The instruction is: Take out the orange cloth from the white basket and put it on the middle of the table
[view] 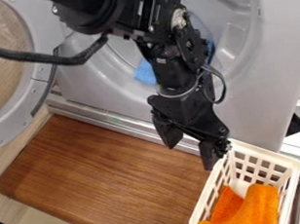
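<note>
My fingers [210,157] hang apart, below and right of the frame's centre, perhaps just above a corner of the white basket [267,154] (a latticed one); the orange cloth [255,208] lies inside, lower right.

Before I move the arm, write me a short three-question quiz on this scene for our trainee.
1. Multiple choice: where is the orange cloth?
a) On the wooden table
b) In the white basket
c) Between the fingers of the pincer
2. True or false: the pincer's two fingers are spread apart.
3. Fill in the missing colour: the piece of material partly hidden behind the arm is ____.

Key: 1 b; 2 true; 3 blue.
</note>
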